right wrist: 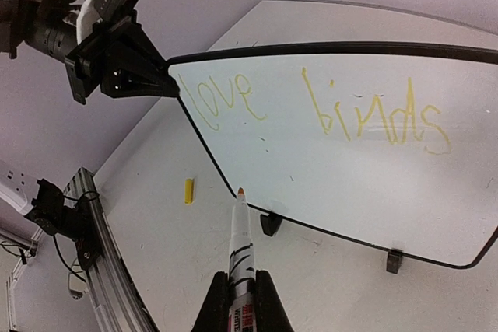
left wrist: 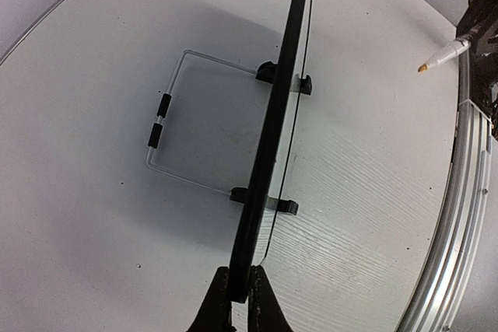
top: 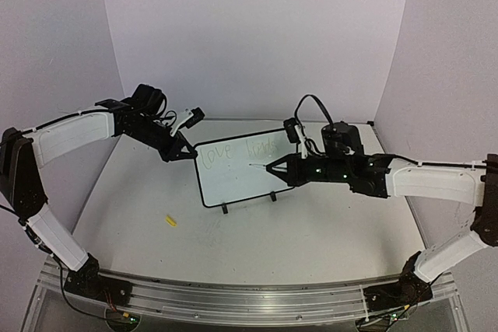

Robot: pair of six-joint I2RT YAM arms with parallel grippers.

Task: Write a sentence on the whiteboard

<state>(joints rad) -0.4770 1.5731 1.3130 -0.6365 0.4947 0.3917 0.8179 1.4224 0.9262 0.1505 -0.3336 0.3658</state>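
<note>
The whiteboard (top: 237, 172) stands upright on two black feet at mid-table, white with a thin black frame. My left gripper (top: 183, 149) is shut on its left edge; the left wrist view shows the frame edge-on (left wrist: 268, 153) pinched between the fingers (left wrist: 216, 301). The sentence (right wrist: 311, 106) reads "love birds" in one yellow-green line across the board's upper part. My right gripper (top: 289, 169) is shut on a white marker (right wrist: 240, 250), its orange tip (right wrist: 240, 191) in front of the board's middle, clear of it. The marker tip also shows in the left wrist view (left wrist: 440, 56).
A small yellow marker cap (top: 170, 221) lies on the table in front of the board's left side, also in the right wrist view (right wrist: 187, 190). A wire stand (left wrist: 167, 126) props the board from behind. A metal rail (top: 233, 289) runs along the near table edge.
</note>
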